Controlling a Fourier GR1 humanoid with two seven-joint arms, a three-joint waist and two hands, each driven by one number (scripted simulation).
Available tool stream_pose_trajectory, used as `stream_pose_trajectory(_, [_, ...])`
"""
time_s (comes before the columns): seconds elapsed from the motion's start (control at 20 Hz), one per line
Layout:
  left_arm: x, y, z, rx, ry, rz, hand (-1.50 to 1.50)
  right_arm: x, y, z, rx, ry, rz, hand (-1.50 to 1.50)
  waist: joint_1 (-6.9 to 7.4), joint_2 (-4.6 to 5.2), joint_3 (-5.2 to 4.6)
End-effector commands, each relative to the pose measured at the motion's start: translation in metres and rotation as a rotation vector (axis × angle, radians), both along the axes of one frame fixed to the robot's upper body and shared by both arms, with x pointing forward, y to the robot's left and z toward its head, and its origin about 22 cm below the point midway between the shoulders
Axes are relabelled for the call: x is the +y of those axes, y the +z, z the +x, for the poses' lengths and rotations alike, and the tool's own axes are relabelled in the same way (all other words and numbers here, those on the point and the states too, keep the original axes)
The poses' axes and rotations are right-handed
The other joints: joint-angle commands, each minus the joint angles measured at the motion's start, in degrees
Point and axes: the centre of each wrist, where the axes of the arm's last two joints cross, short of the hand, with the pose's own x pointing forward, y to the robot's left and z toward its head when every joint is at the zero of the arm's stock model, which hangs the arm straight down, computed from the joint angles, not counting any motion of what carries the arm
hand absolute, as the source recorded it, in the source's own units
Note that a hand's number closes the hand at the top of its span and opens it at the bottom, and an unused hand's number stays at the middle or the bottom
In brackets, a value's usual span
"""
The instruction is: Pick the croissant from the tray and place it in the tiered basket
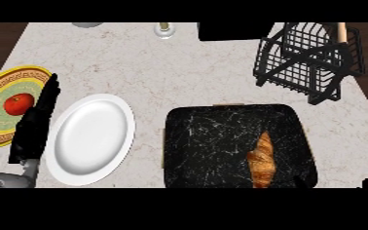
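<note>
The table [179, 63] spreads pale and marbled under everything, and the tray [215, 146] is our landmark: dark, marbled, square, sitting low and right of centre. Up and to the right of the tray stands the tiered basket [302, 63], black wire, tilted open toward the tray, so the carry looks like a short one. Left of the tray lies a white plate [90, 139], bare, and further left a yellow patterned plate [22, 78] carrying a tomato [18, 104]. The left hand [36, 122] rests over that far edge, fingers straight and together, holding nothing, out of play. The croissant [262, 161] lies lengthways on the tray's right half, untouched. At the tray's lower right corner a sliver of the right hand [304, 181] peeks in; whether it's spread or curled, I can't tell.
</note>
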Motion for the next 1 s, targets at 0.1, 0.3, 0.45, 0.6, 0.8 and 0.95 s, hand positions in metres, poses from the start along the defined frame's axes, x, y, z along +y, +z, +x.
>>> stream_pose_trajectory(0.1, [-0.004,0.006,0.006,-0.014,-0.046,-0.007,0.0,0.002,0.025,-0.048,0.263,0.163,0.041,-1.5,3.51,1.13,-0.24])
stream_pose_trajectory(0.3, [-0.011,0.015,0.015,-0.02,-0.076,-0.007,0.0,-0.008,0.067,-0.043,0.34,0.188,0.037,-1.5,4.85,1.29,-0.11])
stream_pose_trajectory(0.45, [-0.028,0.014,0.019,-0.012,-0.091,-0.009,0.0,-0.006,0.095,-0.038,0.394,0.157,0.076,-1.5,4.78,1.25,-0.01])
stream_pose_trajectory(0.6, [-0.029,0.015,0.022,-0.018,-0.104,0.001,0.0,-0.005,0.119,-0.025,0.447,0.142,0.127,-1.5,5.6,1.28,0.06])
stream_pose_trajectory(0.8, [-0.019,0.014,0.031,-0.014,-0.096,-0.005,0.0,0.004,0.137,-0.002,0.52,0.147,0.185,-1.5,5.37,1.01,0.21])
stream_pose_trajectory(0.95, [-0.037,0.01,0.02,-0.005,-0.125,-0.016,0.0,0.011,0.139,0.01,0.585,0.165,0.221,-1.5,6.14,0.78,0.27])
